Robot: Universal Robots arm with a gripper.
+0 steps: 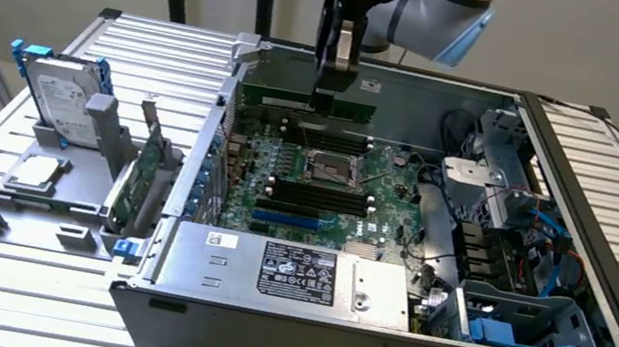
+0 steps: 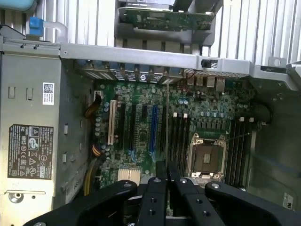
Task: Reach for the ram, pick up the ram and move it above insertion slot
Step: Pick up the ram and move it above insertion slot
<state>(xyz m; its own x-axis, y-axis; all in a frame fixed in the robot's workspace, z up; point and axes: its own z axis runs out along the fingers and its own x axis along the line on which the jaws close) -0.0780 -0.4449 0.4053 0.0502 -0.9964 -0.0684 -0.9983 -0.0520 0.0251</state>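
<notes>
Here the pincer [image 1: 336,85] pinches the ram [image 1: 308,102] (a thin green stick), holding it edge-on above the motherboard [image 1: 323,171], seemingly over the slots by the processor socket [image 1: 332,169].

This looks like a robotics lab or test bench set up for computer assembly. An opened desktop computer case [image 1: 384,332] lies on a ribbed aluminium table [image 1: 169,47], its motherboard [image 1: 322,175] exposed just below the fingers [image 1: 338,67] of an industrial robot arm [image 1: 451,10]. Off to the side of the fingers, a grey fixture [image 1: 38,188] holds a hard drive [image 1: 56,99] and an expansion card [image 1: 144,172] upright.
</notes>
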